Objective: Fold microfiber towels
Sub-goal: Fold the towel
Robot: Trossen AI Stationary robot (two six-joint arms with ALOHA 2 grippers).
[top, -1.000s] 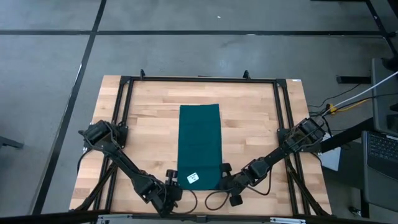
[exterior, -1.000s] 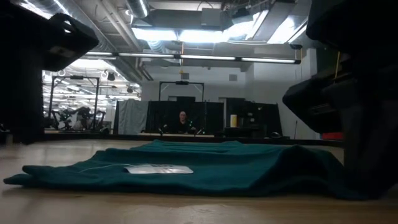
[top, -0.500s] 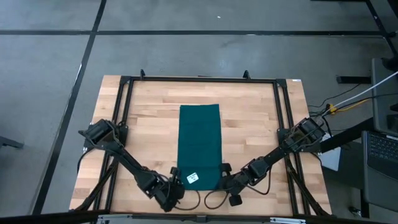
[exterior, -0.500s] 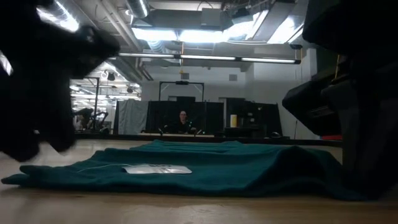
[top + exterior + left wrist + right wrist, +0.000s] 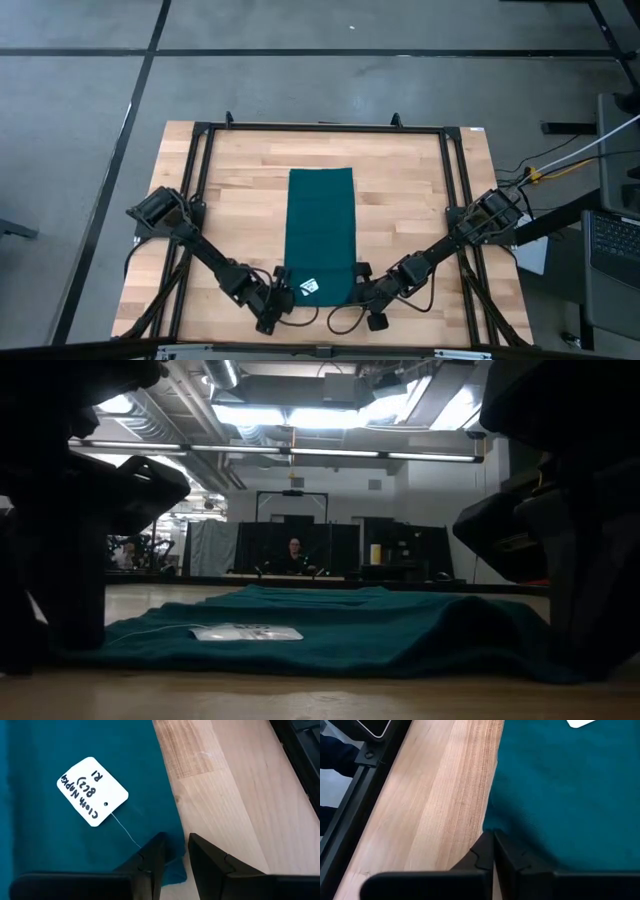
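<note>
The dark teal towel [image 5: 320, 225] lies flat on the wooden table as a long folded strip running from far to near. Its white tag [image 5: 308, 286] lies on top at the near end and also shows in the left wrist view [image 5: 93, 791]. My left gripper [image 5: 176, 845] is open at the towel's near left corner [image 5: 287, 296]. One finger [image 5: 152, 857] is over the cloth and the other [image 5: 205, 855] is over bare wood. I cannot tell whether they touch the towel. My right gripper [image 5: 493, 842] is shut on the towel at its near right corner [image 5: 356, 288]. My right gripper pinches the towel's right edge [image 5: 490, 824] close to the near corner between its two shut fingers. It comes in low, slanting from the table's near right side. One layer or several, I cannot tell. The cloth puckers a little at the fingers and lies on the table.
A black metal frame [image 5: 320, 128] runs around the table top. Loose black cables [image 5: 335, 322] lie on the wood just near of the towel, between the two grippers. Bare wood [image 5: 410, 200] flanks the towel on both sides. A person [image 5: 293, 552] sits far off in the room beyond.
My left gripper has come down at the towel's near left corner. In the low view it now stands low beside the cloth. The towel and my right gripper have stayed put.
</note>
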